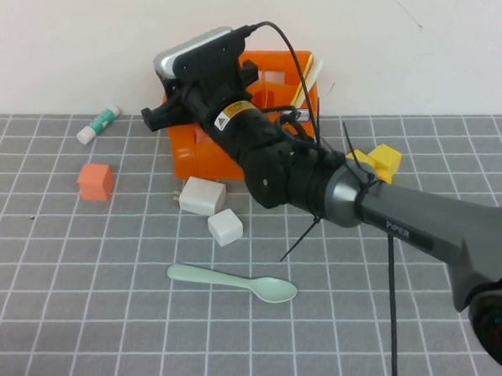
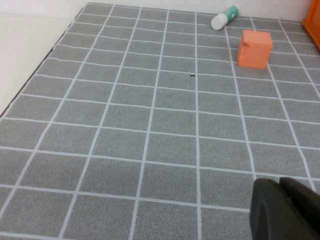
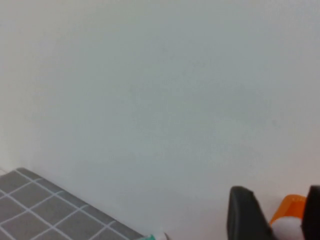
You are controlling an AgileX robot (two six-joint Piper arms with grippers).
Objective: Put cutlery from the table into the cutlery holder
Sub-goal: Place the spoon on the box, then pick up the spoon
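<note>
Over the orange cutlery holder (image 1: 194,155) my right gripper (image 3: 274,217) hangs with fingers spread; my left gripper (image 2: 285,210), pressed together, hovers above the surface (image 2: 150,125).

High cam is sitting raised on the robot's side, angling down at the table (image 1: 76,314), with the right arm (image 1: 417,226) crossing close in front and blocking part of the cutlery holder (image 1: 189,155). Left wrist cam is looking low and close across the grid, sharing the orange cube (image 2: 255,48) and the green-and-white tube (image 2: 224,17) with the high view. Right wrist cam is pointing mostly at the white wall (image 3: 160,90), catching only a table corner and an orange sliver.
</note>
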